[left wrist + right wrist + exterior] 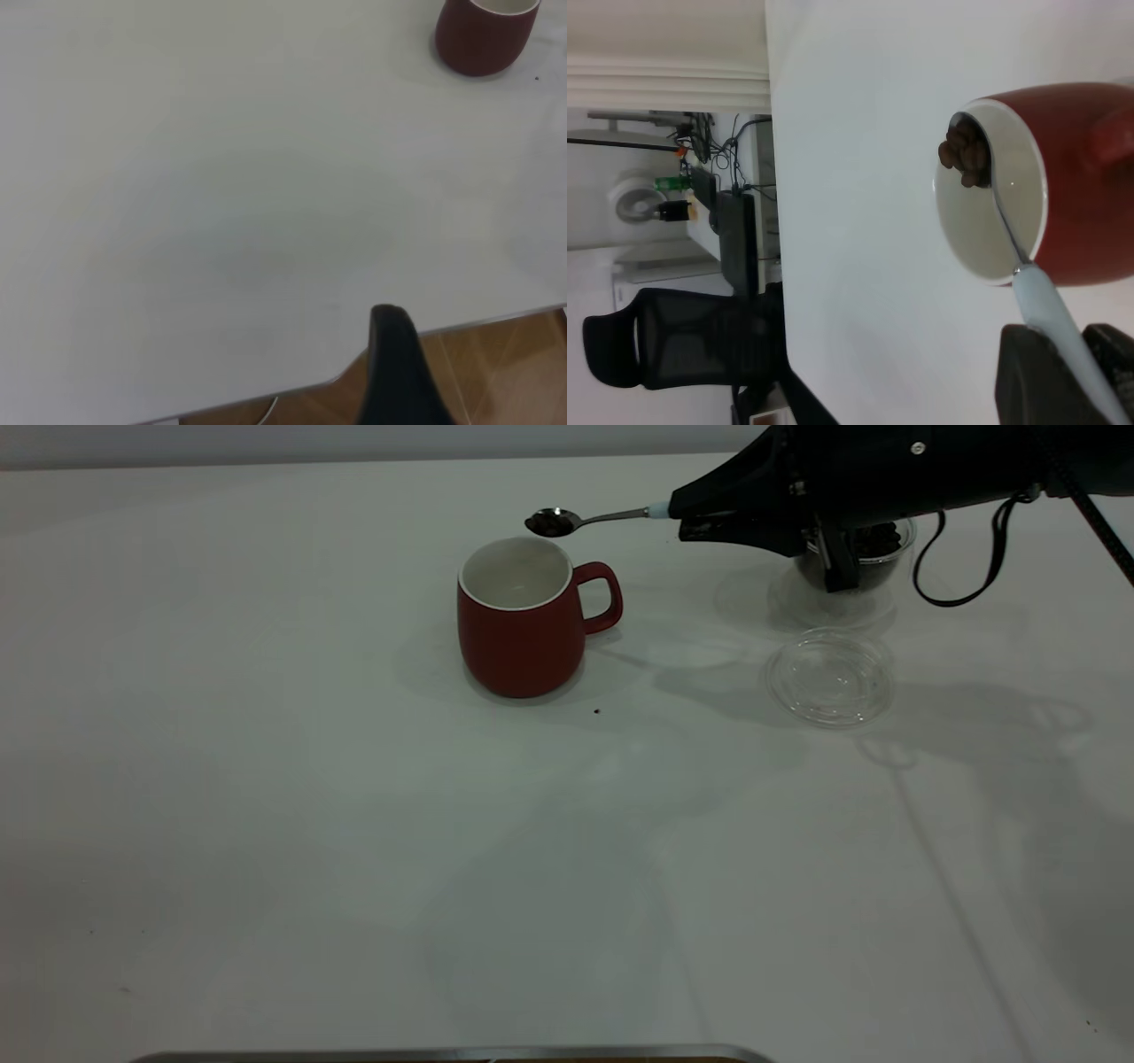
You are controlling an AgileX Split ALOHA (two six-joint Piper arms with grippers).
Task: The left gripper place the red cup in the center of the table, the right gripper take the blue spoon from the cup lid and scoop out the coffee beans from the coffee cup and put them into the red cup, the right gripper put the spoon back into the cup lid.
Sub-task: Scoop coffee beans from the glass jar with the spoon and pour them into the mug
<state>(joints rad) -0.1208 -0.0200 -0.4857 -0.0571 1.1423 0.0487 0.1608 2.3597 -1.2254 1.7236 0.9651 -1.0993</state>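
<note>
- Counter (pixel 266 824): white, fills the exterior view; a few tiny dark specks, one just below the red cup.
- R hand (pixel 709 518): comes in from abt 2 o'clock, fingers (pixel 1028 372) clamped on the pale handle of the blue spoon (pixel 585 519). Spoon held roughly level, stem pointing toward 9 o'clock.
- Red cup (pixel 523 624): upright near counter centre, slightly toward 12 o'clock, loop handle facing 3 o'clock. White inside, looks bare of beans in the wrist view.
- Cup lid (pixel 830 677): clear disc lying flat at abt 3 o'clock of the red cup, well apart, nothing on it.
- Coffee cup (pixel 873 553): clear glass, at 12 o'clock of the lid, partly hidden behind the R hand; dark beans inside.
- Coffee beans (pixel 551 522): small dark heap in the spoon bowl, which hangs over the cup's far rim.
- L hand (pixel 403 372): off at the counter edge, far from the cup; only one dark finger shows, can't tell open or closed.
</note>
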